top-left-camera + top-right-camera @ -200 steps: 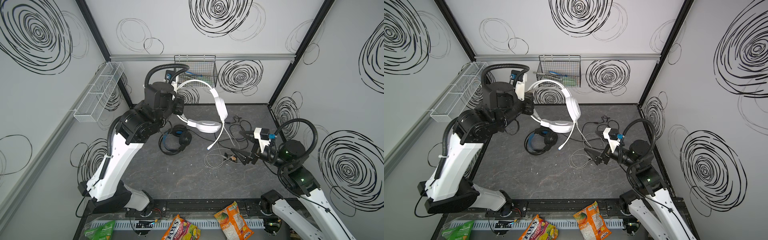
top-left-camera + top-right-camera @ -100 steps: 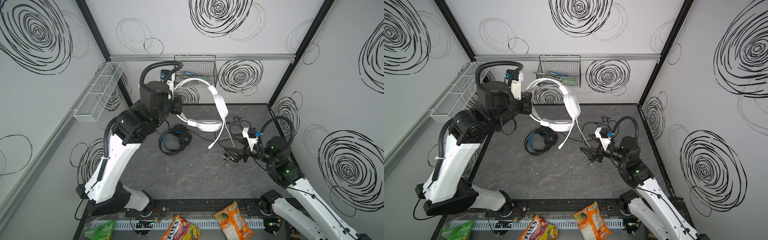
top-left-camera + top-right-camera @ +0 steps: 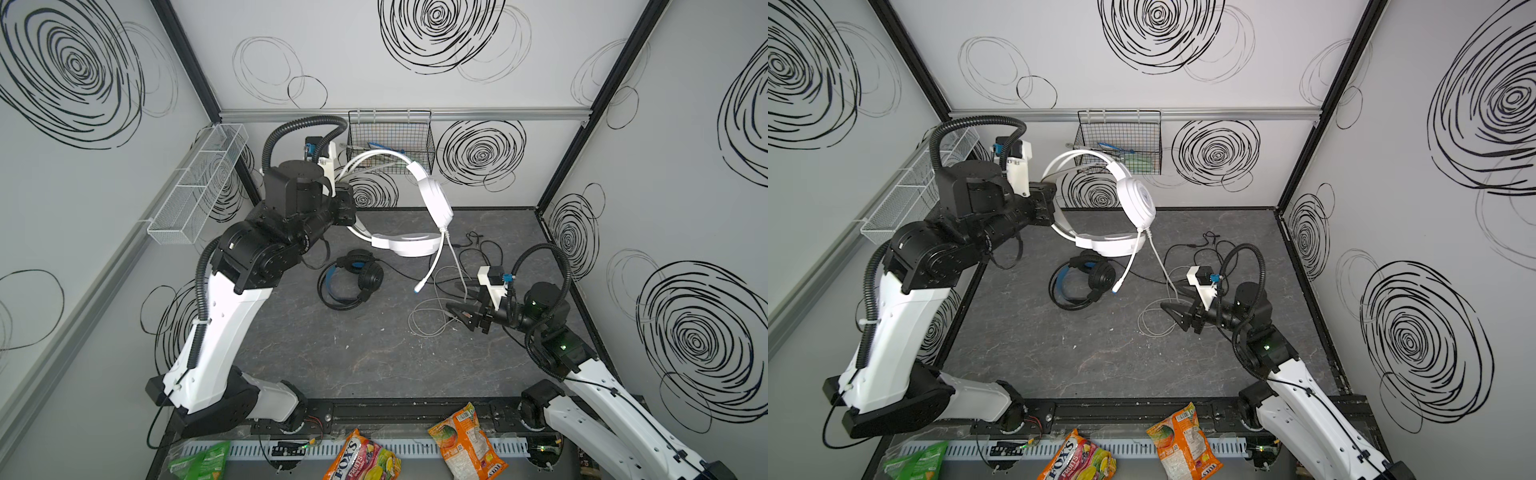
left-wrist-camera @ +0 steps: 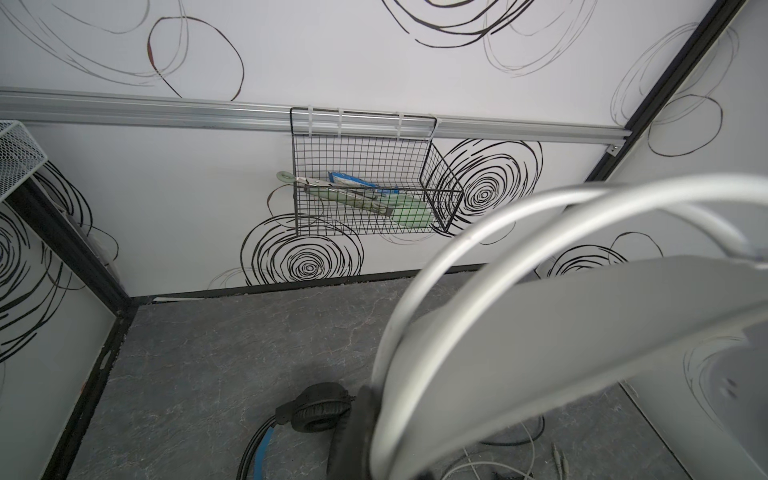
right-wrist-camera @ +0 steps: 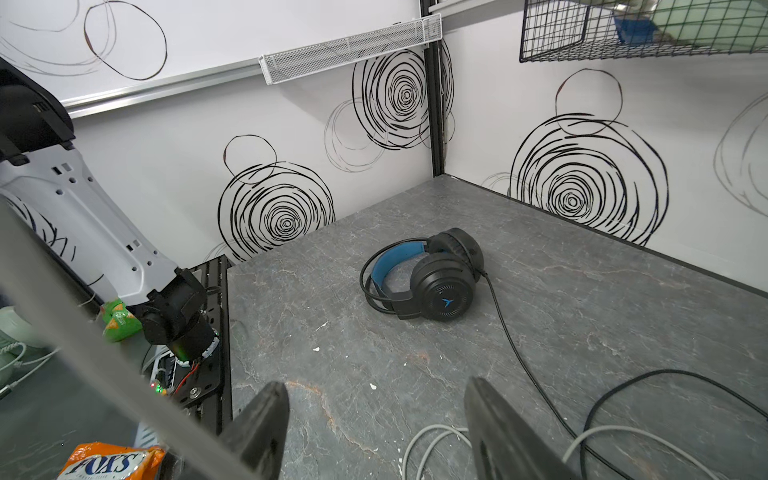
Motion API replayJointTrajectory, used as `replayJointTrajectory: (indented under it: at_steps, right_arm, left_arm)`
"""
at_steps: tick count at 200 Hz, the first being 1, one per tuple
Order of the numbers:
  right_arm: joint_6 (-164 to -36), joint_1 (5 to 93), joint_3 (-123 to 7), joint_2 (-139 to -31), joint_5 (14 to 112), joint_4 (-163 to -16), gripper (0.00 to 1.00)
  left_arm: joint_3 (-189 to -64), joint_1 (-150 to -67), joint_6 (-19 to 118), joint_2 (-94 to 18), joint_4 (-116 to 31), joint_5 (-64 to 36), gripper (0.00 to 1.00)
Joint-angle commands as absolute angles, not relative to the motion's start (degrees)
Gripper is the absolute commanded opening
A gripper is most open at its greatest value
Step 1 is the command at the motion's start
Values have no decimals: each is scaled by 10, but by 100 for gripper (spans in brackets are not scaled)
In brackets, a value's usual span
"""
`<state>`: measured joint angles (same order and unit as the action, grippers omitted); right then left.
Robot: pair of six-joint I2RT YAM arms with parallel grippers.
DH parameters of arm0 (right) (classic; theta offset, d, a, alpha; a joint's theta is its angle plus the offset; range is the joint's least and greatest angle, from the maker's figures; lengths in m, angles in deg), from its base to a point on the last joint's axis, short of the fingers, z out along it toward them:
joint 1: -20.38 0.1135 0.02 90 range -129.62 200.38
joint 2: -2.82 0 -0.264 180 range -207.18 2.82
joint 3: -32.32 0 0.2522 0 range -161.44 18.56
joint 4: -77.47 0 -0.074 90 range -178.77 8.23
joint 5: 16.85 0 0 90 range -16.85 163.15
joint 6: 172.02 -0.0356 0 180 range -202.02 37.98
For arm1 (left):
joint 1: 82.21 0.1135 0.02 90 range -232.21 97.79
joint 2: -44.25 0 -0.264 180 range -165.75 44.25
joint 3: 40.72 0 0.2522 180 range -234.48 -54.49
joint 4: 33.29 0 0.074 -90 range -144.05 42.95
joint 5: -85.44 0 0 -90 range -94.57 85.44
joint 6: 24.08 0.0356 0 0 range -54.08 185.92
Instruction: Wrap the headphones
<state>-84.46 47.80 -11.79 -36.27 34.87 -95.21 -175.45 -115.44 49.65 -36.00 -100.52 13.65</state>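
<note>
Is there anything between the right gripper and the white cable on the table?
Nothing visible stands between them. The right gripper is open well above the table, and in the right wrist view a loop of the white cable shows between its fingers. The black cable runs close beside it.

Grey tabletop (image 3: 353, 357) bears black headphones (image 3: 353, 279) and cables (image 5: 505, 328).

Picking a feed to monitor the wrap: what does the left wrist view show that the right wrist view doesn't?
Only left wrist: the headband of the white headset, close up. Only right wrist: the right gripper, jaws open over the table, plus the left arm and a FOX'S bag. Both: the black headset lying on the table, the wire basket, loose white cable.
</note>
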Motion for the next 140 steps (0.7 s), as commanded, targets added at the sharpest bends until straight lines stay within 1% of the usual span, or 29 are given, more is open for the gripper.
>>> replayJointTrajectory:
  at_steps: [1,46,69,94,128,140]
  right_arm:
    - [-847,482,-115,-365,346,-982,68]
    - [-842,487,-116,-371,351,-980,56]
    - [-842,490,-116,-374,348,-981,49]
    - [-835,490,-117,-374,351,-977,43]
    - [-826,494,-120,-373,353,-966,30]
    - [-825,496,-122,-374,359,-962,23]
  left_arm:
    - [-1760,-1143,466,-335,-942,119,0]
    - [-1757,-1124,463,-327,-944,103,0]
    - [-1754,-1117,461,-326,-944,94,0]
    - [-1753,-1110,459,-325,-945,85,0]
    - [-1751,-1097,456,-322,-942,76,0]
    - [-1750,-1090,454,-321,-941,72,0]
